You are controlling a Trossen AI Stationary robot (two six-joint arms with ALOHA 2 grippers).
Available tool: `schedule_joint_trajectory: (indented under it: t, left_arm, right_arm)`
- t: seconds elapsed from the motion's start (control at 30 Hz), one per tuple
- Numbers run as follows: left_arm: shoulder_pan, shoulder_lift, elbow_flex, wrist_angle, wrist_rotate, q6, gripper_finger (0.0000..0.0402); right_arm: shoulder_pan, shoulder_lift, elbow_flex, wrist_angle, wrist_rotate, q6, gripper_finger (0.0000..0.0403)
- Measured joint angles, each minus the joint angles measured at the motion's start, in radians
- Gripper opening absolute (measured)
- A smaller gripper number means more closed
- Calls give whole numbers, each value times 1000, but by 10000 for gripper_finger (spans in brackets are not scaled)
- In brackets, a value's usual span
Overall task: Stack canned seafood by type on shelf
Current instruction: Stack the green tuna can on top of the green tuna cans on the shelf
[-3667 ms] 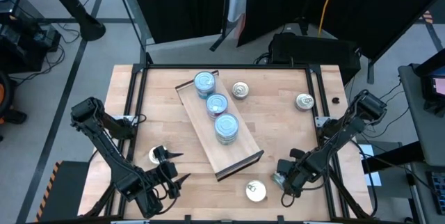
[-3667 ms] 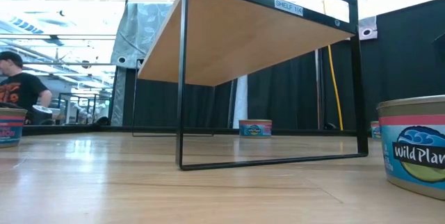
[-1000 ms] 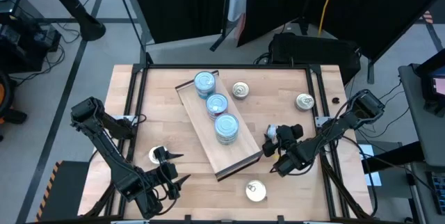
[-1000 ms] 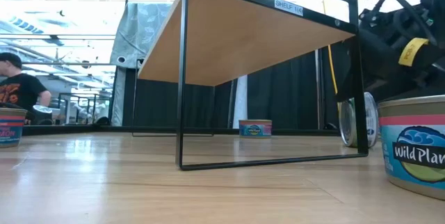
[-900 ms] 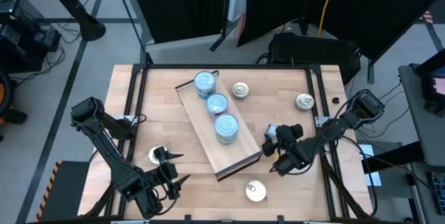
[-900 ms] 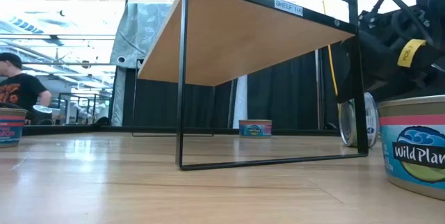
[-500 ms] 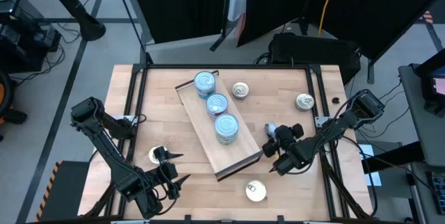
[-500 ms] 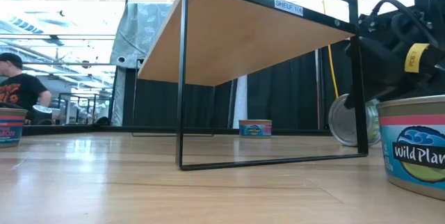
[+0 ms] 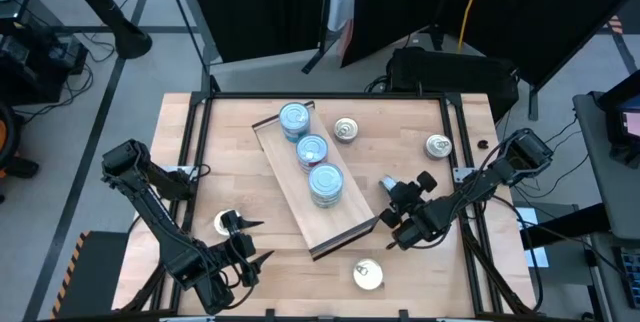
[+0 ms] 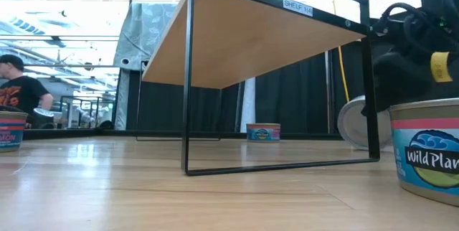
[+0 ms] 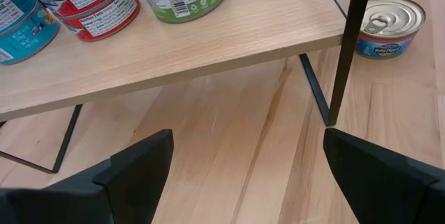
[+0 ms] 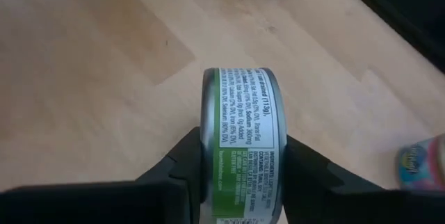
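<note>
High view: a light-wood tabletop (image 9: pixel 240 142) with a dark frame fills the centre of the frame, on a grey floor with black curtains across the top. The shelf (image 9: pixel 313 184) lies diagonally at centre and carries three blue-topped stacks of tins (image 9: pixel 312 151). Loose tins sit on the tabletop: one pull-tab tin (image 9: pixel 345 129) just right of the shelf's upper end, one (image 9: pixel 437 146) at right centre, one (image 9: pixel 367 275) at lower centre, one (image 9: pixel 224 224) at lower left.

The right gripper (image 9: pixel 397 199) is right of centre, just beside the shelf's lower end. In the right wrist view its fingers (image 12: pixel 174 175) are clamped on the two flat faces of a green-labelled tin (image 12: pixel 242 144), held on edge above the wood. In the low view that tin (image 10: pixel 353 122) shows at right, behind the shelf's black leg (image 10: pixel 370 80).

The left gripper (image 9: pixel 243 242) waits at lower left, jaws spread wide and empty. Its wrist view shows red, teal and green-labelled tins on the shelf (image 11: pixel 195 33).

Low view, far left: a person (image 10: pixel 18 87) in dark clothing stands in the room beyond.
</note>
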Motion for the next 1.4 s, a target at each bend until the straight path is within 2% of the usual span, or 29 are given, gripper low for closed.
schedule_joint_trajectory:
  t: [0.17, 0.47, 0.6, 0.8, 0.97, 1.07, 1.17, 1.27, 1.4]
  left_arm:
    - [0, 0, 0, 0, 0, 0, 370]
    - [2, 0, 0, 0, 0, 0, 370]
    - [2, 0, 0, 0, 0, 0, 370]
    - [2, 0, 0, 1, 0, -1, 370]
    - [2, 0, 0, 1, 0, -1, 370]
    - [2, 0, 0, 2, 0, -1, 370]
    - [2, 0, 0, 3, -1, -2, 370]
    - [2, 0, 0, 3, -1, -2, 370]
    - [2, 0, 0, 4, -1, -2, 370]
  right_arm:
    - [27, 1, 103, -188, -19, -42, 140]
    - [94, 1, 425, -597, 28, -180, 130]
    - [109, 0, 581, -681, 30, -312, 134]
    - [107, 0, 787, -693, 57, -621, 135]
    - [105, 0, 936, -616, 150, -996, 136]
    - [105, 0, 992, -480, 227, -1269, 136]
    - [93, 0, 1006, -257, 261, -1585, 136]
    - [66, 0, 1006, -62, 182, -1822, 136]
    - [21, 16, 1006, 71, 52, -1978, 136]
